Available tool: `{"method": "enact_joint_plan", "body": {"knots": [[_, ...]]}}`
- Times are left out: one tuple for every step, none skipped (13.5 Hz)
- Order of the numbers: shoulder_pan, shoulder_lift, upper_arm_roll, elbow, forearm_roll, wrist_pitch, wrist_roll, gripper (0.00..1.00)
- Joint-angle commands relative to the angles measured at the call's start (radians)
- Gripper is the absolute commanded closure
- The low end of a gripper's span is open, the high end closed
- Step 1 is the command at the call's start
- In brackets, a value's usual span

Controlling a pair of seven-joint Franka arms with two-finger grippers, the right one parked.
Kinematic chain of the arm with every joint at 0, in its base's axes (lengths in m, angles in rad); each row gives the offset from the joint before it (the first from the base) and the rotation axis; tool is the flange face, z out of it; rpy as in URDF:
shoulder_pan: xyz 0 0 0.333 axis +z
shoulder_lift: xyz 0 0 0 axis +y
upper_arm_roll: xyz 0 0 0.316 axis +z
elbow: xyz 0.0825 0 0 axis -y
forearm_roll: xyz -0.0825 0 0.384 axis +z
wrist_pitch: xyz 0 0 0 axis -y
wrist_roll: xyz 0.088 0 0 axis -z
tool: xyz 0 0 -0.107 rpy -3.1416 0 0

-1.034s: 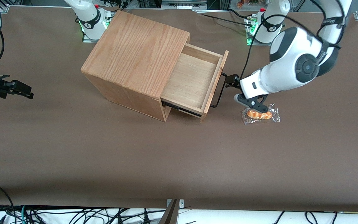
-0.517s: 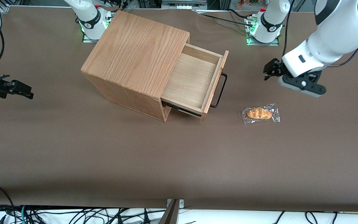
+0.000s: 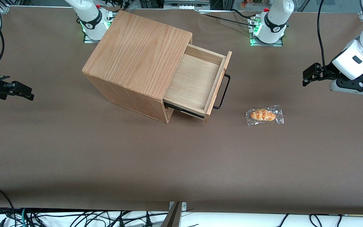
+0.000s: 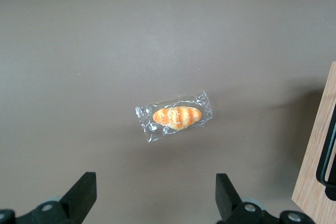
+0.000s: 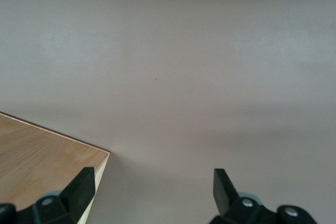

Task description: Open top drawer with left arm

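Observation:
The top drawer (image 3: 197, 80) of the oak-grain box (image 3: 137, 53) stands pulled well out, its pale plywood inside showing bare. Its thin black bar handle (image 3: 224, 91) hangs free with nothing on it. The left arm's gripper (image 3: 309, 75) is open and holds nothing; it hovers above the table toward the working arm's end, well apart from the drawer. In the left wrist view the gripper (image 4: 155, 192) has its fingers spread wide over brown table, and the drawer front (image 4: 315, 177) with its handle (image 4: 328, 150) shows at the frame's edge.
A bread roll in clear wrap (image 3: 264, 115) lies on the brown table between the drawer and the gripper, nearer the front camera than both; it shows under the gripper (image 4: 176, 117) too. Two white arm bases (image 3: 271, 25) stand at the table's back edge.
The gripper has risen and drawn away from the drawer toward the working arm's end of the table. The drawer has stayed pulled out.

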Motion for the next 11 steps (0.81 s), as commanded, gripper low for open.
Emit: {"method": "enact_joint_plan", "body": {"knots": [[-0.025, 0.031, 0.015, 0.049, -0.009, -0.007, -0.006, 0.00], [-0.023, 0.031, 0.015, 0.052, -0.005, -0.012, -0.004, 0.00], [-0.023, 0.031, 0.015, 0.052, -0.005, -0.011, -0.004, 0.00], [-0.023, 0.030, 0.015, 0.052, -0.004, -0.012, -0.004, 0.00], [-0.023, 0.030, 0.016, 0.052, -0.004, -0.012, -0.004, 0.00], [-0.023, 0.030, 0.016, 0.052, -0.002, -0.012, -0.004, 0.00], [-0.023, 0.031, 0.018, 0.052, -0.002, -0.012, -0.004, 0.00], [-0.022, 0.031, 0.018, 0.050, -0.002, -0.012, -0.004, 0.00], [-0.022, 0.033, 0.018, 0.049, 0.001, -0.011, -0.003, 0.00], [-0.022, 0.033, 0.018, 0.049, 0.007, -0.011, -0.003, 0.00], [-0.020, 0.033, 0.018, 0.049, 0.008, -0.011, -0.001, 0.00]]}}
